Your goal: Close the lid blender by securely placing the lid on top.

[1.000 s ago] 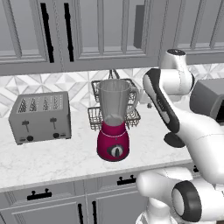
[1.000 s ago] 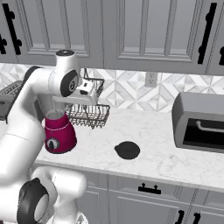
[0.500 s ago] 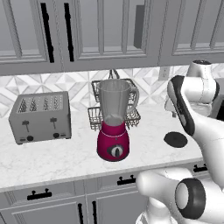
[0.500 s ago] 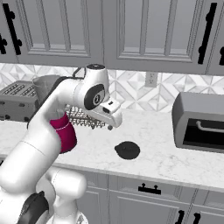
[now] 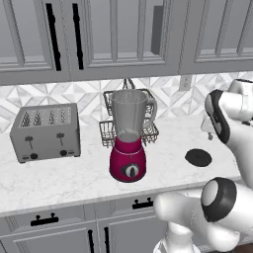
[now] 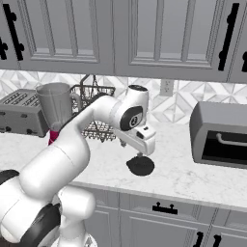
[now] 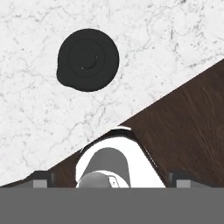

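The blender (image 5: 128, 143) stands mid-counter: a magenta base with a dark dial under a tall clear jar whose mouth is uncovered; its jar also shows at the left (image 6: 54, 103). The lid (image 5: 198, 157), a dark round cap, lies flat on the marble to the blender's right. My gripper (image 6: 140, 155) hangs just above the lid (image 6: 141, 166), pointing down, not touching it. In the hand view the lid (image 7: 88, 59) sits ahead, up and left of centre. My gripper (image 7: 111, 178) is open, its two fingertips (image 7: 41, 177) far apart and nothing between them.
A grey four-slot toaster (image 5: 47, 131) stands left of the blender, with a wire rack (image 5: 148, 133) behind it. A grey oven box (image 6: 219, 137) occupies the counter's right end. The counter's front edge runs close to the lid, with dark wood floor (image 7: 183, 122) beyond it.
My arm has swung right, away from the blender, and lowered the hand over the lid. Blender, lid and toaster have stayed where they were.
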### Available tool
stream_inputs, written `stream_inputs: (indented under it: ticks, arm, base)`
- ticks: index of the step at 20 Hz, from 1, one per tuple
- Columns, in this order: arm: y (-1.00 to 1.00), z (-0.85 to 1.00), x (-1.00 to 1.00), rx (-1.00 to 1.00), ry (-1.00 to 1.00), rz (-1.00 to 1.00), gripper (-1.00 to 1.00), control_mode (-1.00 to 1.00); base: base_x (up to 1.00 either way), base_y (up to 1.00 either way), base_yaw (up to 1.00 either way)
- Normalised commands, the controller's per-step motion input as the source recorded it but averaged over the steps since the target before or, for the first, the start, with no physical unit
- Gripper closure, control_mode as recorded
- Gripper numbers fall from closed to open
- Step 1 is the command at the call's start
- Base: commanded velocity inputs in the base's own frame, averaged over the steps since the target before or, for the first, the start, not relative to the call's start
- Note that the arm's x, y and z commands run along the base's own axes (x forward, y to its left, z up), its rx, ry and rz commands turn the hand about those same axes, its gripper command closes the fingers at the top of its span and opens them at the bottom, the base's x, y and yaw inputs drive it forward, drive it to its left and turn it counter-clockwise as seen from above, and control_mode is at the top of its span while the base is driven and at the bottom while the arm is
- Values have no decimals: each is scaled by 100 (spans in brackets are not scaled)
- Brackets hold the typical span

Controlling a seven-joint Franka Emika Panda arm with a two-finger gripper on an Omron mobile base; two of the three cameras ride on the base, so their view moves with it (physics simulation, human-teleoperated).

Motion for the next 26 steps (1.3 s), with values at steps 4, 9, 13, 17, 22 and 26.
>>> stream_inputs:
  ticks: [4,9,13,17,22,26]
  arm:
    - [-3,-46,21,3,2,-5,-100,-100]
    - [-1,-49,23,0,1,-1,-100,-100]
    - [0,-42,47,-3,2,-1,-100,-100]
    - [0,-36,45,-5,4,0,-100,-100]
    - [-5,-39,40,-3,3,0,-100,-100]
    - [-21,-42,34,0,5,-1,-100,-100]
  base:
    - [0,0,0]
    - [0,0,0]
    - [0,0,0]
    - [0,0,0]
    - [0,0,0]
    - [0,0,0]
